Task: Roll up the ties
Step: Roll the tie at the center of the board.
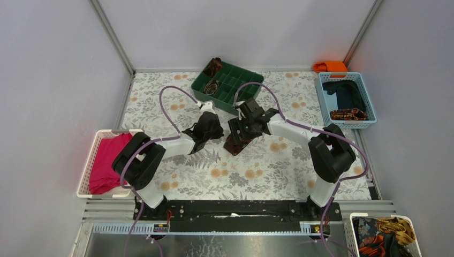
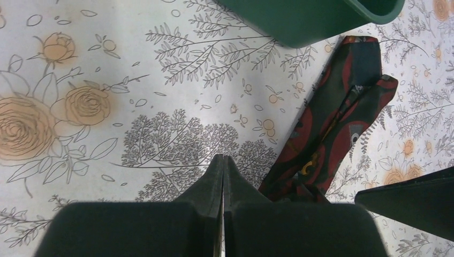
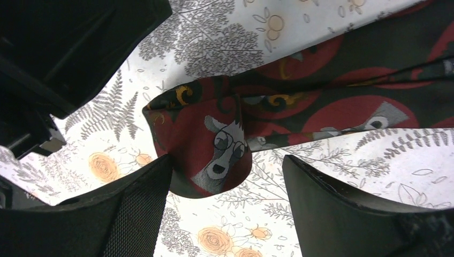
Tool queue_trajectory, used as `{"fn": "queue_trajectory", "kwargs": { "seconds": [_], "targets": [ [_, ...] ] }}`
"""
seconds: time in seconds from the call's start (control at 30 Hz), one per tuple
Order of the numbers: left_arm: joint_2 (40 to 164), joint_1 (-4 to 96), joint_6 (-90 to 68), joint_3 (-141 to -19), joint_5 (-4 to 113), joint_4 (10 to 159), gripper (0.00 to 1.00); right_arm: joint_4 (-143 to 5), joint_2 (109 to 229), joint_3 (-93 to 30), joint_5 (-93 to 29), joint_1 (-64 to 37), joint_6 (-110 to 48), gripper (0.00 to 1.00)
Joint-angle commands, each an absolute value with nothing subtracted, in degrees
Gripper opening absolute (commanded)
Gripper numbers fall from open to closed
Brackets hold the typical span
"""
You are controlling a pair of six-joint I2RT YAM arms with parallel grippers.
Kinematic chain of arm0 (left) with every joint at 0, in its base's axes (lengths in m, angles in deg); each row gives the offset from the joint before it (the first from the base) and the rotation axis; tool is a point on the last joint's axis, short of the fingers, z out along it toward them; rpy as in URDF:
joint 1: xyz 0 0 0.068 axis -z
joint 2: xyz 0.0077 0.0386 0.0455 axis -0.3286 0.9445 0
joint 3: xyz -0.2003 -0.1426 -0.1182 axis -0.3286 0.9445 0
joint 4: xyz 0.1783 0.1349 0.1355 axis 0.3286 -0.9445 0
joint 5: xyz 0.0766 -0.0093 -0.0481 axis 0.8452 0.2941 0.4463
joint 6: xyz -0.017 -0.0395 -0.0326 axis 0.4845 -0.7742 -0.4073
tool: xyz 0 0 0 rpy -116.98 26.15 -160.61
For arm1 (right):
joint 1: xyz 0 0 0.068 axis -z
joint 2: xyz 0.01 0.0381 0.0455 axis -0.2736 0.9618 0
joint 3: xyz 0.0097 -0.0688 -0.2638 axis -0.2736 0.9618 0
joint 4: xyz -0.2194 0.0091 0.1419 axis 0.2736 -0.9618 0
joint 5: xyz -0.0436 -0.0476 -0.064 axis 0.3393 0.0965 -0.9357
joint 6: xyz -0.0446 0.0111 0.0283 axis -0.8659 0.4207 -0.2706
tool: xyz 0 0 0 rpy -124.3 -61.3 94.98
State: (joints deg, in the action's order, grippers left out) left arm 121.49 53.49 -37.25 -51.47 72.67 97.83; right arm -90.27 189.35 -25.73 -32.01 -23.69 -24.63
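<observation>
Lies just before the tray, between both arms: tie, soft, light, probably slippery, apt to uncoil. Best pinched at the curled end, already between the spread fingers of right gripper. Left gripper pressed together beside it, nothing seen inside.

Dark tie with red discs, gold swirls and grey bespectacled animal faces. White counter printed with grey ferns and orange roses. Plain dark green tray.
</observation>
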Motion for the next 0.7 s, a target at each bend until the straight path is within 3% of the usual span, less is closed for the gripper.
{"fn": "queue_trajectory", "kwargs": {
  "seconds": [0.0,0.53,0.67],
  "targets": [
    [123.14,54.23,-35.86,-54.04,72.11,100.78,0.0,-90.84,187.23,-25.76,-36.58,-22.5,-25.29,0.82],
    [128.14,55.55,-34.97,-56.73,71.06,101.66,0.0,-91.06,192.13,-27.43,-42.0,-20.02,-25.38,0.8],
    [130.06,55.57,-34.13,-57.86,71.5,101.66,0.0,-87.26,186.95,-24.42,-42.48,-20.1,-25.15,0.8]
  ]
}}
